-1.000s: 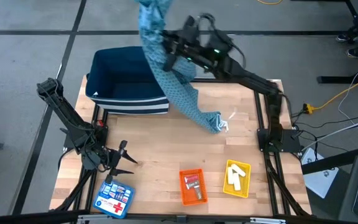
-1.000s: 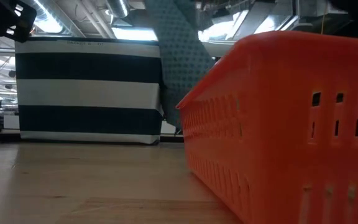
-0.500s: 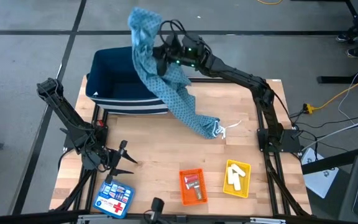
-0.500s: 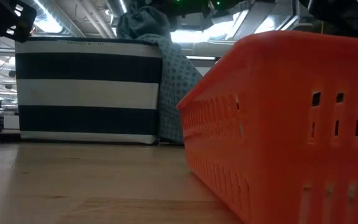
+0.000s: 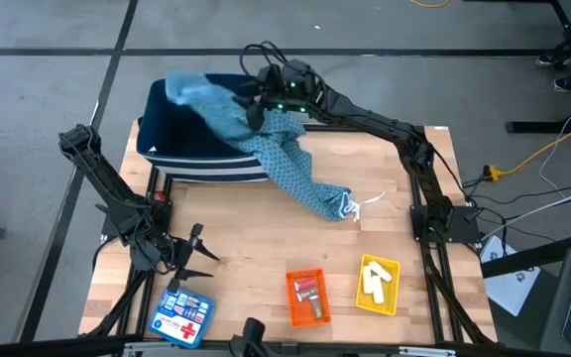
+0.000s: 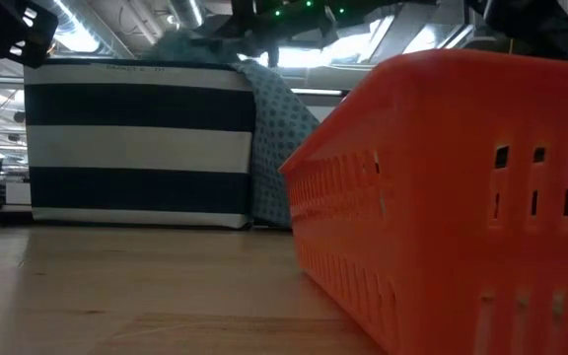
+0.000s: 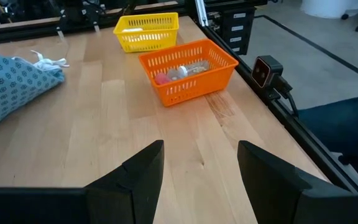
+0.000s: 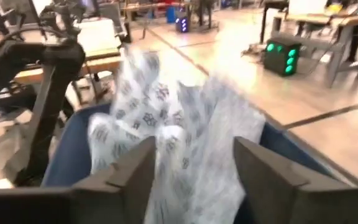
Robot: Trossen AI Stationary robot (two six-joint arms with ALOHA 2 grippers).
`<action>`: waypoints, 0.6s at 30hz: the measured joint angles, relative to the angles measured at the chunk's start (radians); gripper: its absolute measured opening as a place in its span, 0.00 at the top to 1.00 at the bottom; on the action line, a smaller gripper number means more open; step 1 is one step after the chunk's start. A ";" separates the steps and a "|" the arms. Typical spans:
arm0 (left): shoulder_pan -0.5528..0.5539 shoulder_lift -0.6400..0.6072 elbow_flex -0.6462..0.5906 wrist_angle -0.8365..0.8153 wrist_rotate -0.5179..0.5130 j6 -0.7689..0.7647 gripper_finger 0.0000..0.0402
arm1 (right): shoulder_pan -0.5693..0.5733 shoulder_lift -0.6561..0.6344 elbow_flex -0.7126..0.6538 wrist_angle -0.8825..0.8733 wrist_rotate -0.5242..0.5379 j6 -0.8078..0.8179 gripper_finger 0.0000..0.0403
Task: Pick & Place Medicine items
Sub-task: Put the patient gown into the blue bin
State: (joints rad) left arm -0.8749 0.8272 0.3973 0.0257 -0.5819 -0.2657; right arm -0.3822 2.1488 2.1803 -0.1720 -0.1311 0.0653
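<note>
Trouble could come from the blue patterned cloth (image 5: 266,149): half of it is draped over the rim of the striped bin (image 5: 201,134) while its tail trails across the surface (image 5: 236,228), so it may slide back out. The right gripper (image 5: 258,104) hovers above the bin, fingers spread with nothing between them. The left gripper (image 5: 198,256) waits near the blue box (image 5: 180,317), fingers apart and empty. White sticks (image 5: 374,281) lie in the yellow tray (image 5: 378,286); small red and pale packets (image 7: 176,73) sit in the orange tray (image 5: 306,297).
</note>
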 joint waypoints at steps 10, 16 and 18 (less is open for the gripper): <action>0.000 0.000 0.000 -0.005 0.018 -0.011 0.50 | 0.027 -0.096 0.000 0.110 0.009 -0.052 0.22; 0.000 0.000 0.000 -0.005 0.018 -0.015 0.50 | 0.063 -0.244 0.003 -0.250 0.070 -0.128 0.25; 0.000 0.000 0.000 -0.005 0.019 -0.019 0.50 | 0.092 -0.281 0.002 -0.419 0.181 -0.153 0.26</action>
State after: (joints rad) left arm -0.8749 0.8272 0.3973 0.0206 -0.5632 -0.2844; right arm -0.2897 1.8679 2.1826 -0.5914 0.0495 -0.0875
